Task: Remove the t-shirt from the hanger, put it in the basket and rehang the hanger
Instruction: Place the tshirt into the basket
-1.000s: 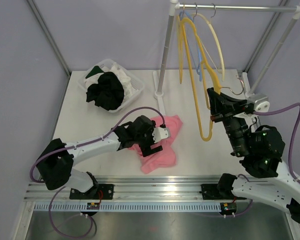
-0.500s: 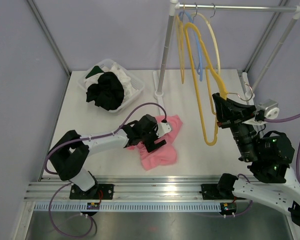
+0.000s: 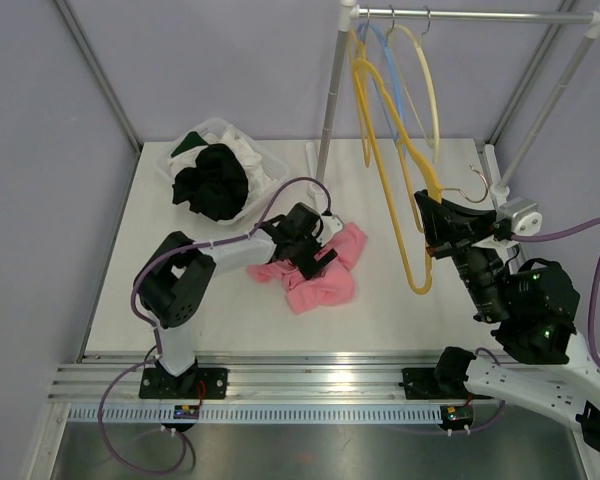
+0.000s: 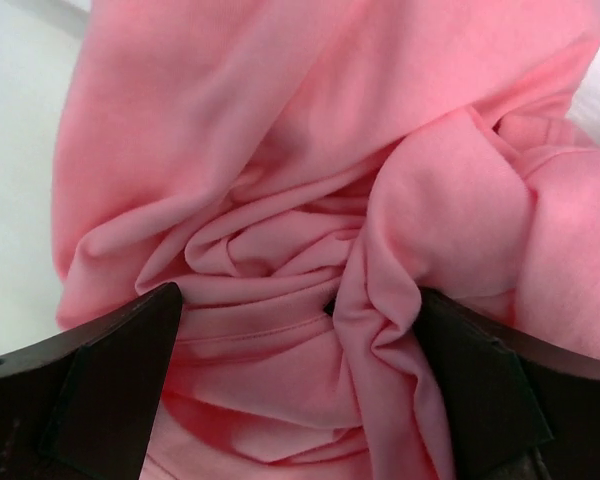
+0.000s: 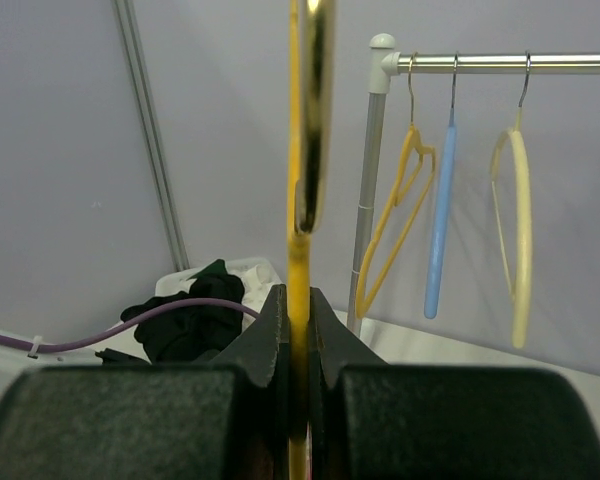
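Note:
The pink t-shirt (image 3: 325,285) lies crumpled on the white table, off the hanger. My left gripper (image 3: 306,243) is down on its far edge and open; in the left wrist view bunched folds of the t-shirt (image 4: 280,180) sit between the two dark fingers (image 4: 105,385). My right gripper (image 3: 432,216) is raised over the table's right side and shut on the bare yellow hanger (image 3: 392,170), whose metal hook (image 3: 475,190) points right. In the right wrist view the hanger (image 5: 308,100) stands upright, clamped in the right gripper (image 5: 298,330).
A clear bin (image 3: 170,160) of black and white clothes sits at the far left. The rack's pole (image 3: 330,110) and rail (image 3: 480,15) stand at the back, with a yellow (image 5: 400,210), a blue (image 5: 440,220) and a pale hanger (image 5: 515,230) on the rail.
My left gripper has slid toward the far side over the t-shirt, bunching the cloth up and leftward. My right arm swung the hanger slightly right, then back left.

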Controlling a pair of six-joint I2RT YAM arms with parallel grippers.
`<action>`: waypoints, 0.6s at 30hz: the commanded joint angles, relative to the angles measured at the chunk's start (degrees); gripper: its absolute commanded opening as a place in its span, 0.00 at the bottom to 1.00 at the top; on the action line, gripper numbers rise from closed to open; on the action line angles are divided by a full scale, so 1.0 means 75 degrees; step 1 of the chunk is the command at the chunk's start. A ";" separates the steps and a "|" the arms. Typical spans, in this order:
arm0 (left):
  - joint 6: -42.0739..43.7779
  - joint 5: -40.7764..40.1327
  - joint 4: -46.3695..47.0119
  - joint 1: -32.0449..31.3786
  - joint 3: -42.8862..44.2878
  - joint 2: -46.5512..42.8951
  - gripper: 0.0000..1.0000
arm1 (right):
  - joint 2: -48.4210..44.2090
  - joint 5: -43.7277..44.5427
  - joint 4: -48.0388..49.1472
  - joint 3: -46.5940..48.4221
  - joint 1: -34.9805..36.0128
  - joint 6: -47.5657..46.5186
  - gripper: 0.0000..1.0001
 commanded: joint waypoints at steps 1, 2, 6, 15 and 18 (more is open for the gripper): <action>-0.0083 0.0312 -0.0726 0.0012 0.0404 0.0593 0.99 | -0.0083 -0.0215 0.0160 0.0170 0.0046 0.0077 0.00; -0.0083 0.0301 -0.0820 0.0012 0.0487 0.0676 0.99 | -0.0095 -0.0239 0.0148 0.0159 0.0046 0.0077 0.00; -0.0048 0.0278 -0.0996 0.0012 0.0616 0.0829 0.71 | -0.0223 -0.0286 0.0148 0.0112 0.0057 0.0089 0.00; 0.0058 0.0746 -0.0844 0.0305 0.0417 0.0092 0.00 | -0.0294 -0.0321 0.0148 0.0065 0.0046 0.0077 0.00; 0.0070 0.0910 -0.0821 0.0445 0.0277 -0.0424 0.00 | -0.0283 -0.0309 0.0160 0.0065 0.0046 0.0077 0.00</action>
